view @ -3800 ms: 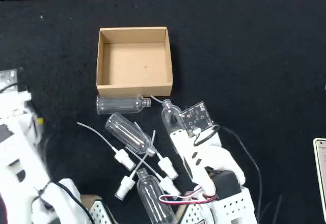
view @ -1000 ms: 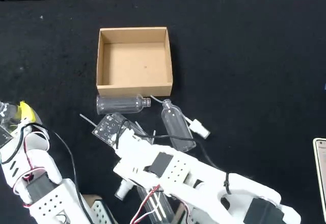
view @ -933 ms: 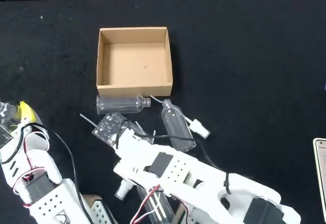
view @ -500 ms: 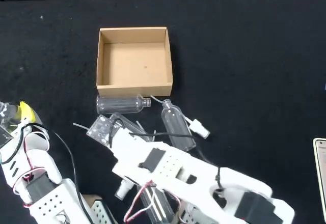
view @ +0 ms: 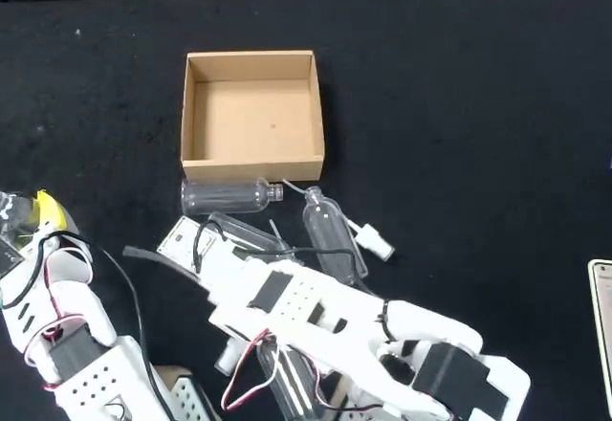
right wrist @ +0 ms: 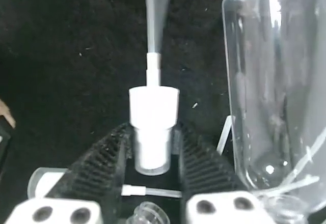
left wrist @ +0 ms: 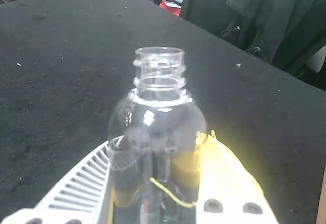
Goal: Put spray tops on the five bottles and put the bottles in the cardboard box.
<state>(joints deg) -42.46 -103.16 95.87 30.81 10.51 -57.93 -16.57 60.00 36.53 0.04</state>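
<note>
The open cardboard box (view: 252, 165) stands at the back of the black table with nothing in it. My left gripper (left wrist: 162, 140) is shut on a clear uncapped bottle (left wrist: 158, 102), held upright at the table's front left (view: 11, 209). My right gripper (right wrist: 152, 132) is shut on a white spray top (right wrist: 153, 109) whose tube (view: 143, 254) points away from the arm, in the bottle pile. A clear bottle (right wrist: 275, 81) lies right beside that gripper. Other bare bottles (view: 227, 195) lie before the box, to its right (view: 332, 234) and under the right arm (view: 287, 383).
A loose spray top (view: 375, 243) lies against the right-hand bottle, and another white top (view: 230, 355) peeks out below the right arm. A flat pale object (view: 601, 311) sits at the table's right edge. The back right of the table is bare black cloth.
The right arm has swung left from the right-hand bottle across the pile, and now holds a spray top with its tube sticking out left. The left arm came up with its bottle and now keeps still.
</note>
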